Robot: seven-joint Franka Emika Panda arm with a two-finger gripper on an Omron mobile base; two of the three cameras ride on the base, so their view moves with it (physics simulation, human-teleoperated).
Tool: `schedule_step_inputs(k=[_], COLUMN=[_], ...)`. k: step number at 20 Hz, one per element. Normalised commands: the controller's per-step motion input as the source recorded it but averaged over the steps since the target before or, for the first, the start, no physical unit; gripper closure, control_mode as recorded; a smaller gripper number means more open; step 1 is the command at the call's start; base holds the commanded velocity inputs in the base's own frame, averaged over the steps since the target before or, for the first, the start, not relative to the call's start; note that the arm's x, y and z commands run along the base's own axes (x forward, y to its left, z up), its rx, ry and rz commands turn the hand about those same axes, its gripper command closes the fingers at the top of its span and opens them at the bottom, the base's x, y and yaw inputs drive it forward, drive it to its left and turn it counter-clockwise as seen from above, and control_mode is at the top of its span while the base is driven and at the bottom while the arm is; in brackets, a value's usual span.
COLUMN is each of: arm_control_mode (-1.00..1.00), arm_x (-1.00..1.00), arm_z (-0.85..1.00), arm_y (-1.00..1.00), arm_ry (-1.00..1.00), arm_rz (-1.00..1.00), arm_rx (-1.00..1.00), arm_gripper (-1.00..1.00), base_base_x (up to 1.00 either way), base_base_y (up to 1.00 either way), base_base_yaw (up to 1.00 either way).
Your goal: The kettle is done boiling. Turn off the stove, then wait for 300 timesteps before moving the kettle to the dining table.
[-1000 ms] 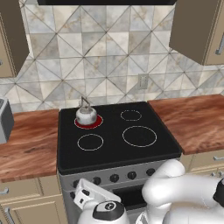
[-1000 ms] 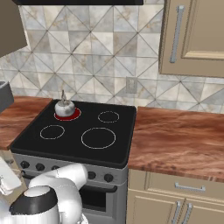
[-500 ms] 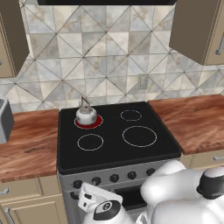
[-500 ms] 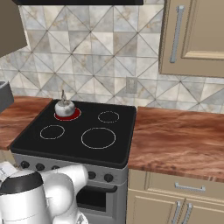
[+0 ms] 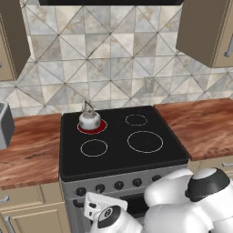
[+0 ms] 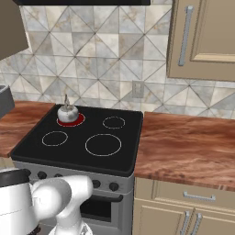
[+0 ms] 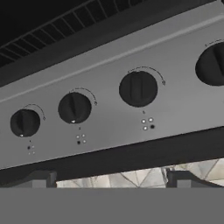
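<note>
The kettle, small and silvery, stands upright on the back left burner of the stove, and that burner glows red under it. The other burners are dark. My gripper is low in front of the stove's knob panel, open, with nothing between its fingertips. In the hand view several black knobs face me in a row, and one knob is just above the gap between the fingers, apart from them. My hand sits below the knob row. The dining table is out of view.
Wood counters flank the stove. A grey appliance stands on the left counter. Upper cabinets hang over the right counter, and drawers lie below it. My arm's white links fill the space before the oven.
My arm's upper links have swung, and a dark-capped joint has risen at the right of the left base view. The hand has stayed by the knob panel. The kettle has not moved.
</note>
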Motion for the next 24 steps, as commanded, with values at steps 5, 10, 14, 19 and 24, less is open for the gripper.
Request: schedule_step_inputs(k=[5, 10, 14, 19, 24], arm_control_mode=[-1.00, -1.00, -1.00, -1.00, -1.00], arm_x=[0.20, 0.23, 0.28, 0.23, 0.11], arm_z=[-0.31, -0.35, -0.31, -0.31, -0.27], arm_y=[0.04, 0.12, 0.17, 0.24, 0.15], arm_ry=[0.00, 0.00, 0.00, 0.00, 0.00], arm_rz=[0.07, 0.08, 0.08, 0.09, 0.06], arm_rx=[-0.06, -0.05, -0.04, -0.03, -0.03], arm_gripper=[-1.00, -1.00, -1.00, -1.00, -1.00], base_base_x=[0.00, 0.00, 0.00, 0.00, 0.00], base_base_y=[0.00, 0.00, 0.00, 0.00, 0.00], base_base_yaw=[0.00, 0.00, 0.00, 0.00, 0.00])
